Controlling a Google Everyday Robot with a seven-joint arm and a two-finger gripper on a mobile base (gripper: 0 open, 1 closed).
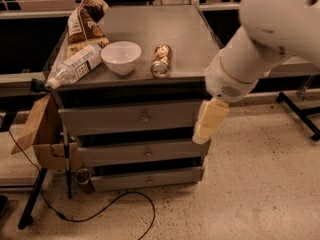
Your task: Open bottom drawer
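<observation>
A pale speckled floor (250, 194) is seen spread around the grey drawer cabinet (185, 29), with dark shelving ranged behind the cabinet. The white robot arm (265, 39) is brought in from above the cabinet's right side, and the cream gripper (207, 124) is hung in front of the cabinet's right front corner, a little higher than the cabinet's top — whether it is spread or closed cannot be told. The bottom drawer (147, 179) is found lowest in the cabinet, just above the floor, its front roughly level with those above it and well below the gripper. A cardboard box (42, 134) is set on the floor at the cabinet's left side. On the cabinet's top are laid a snack bag (82, 24) at the back left, a plastic bottle (75, 66) on its side at the left edge, a white bowl (121, 57) and a can (161, 61) on its side — both near the front. A black cable (102, 211) is trailed on the floor before the cabinet.
</observation>
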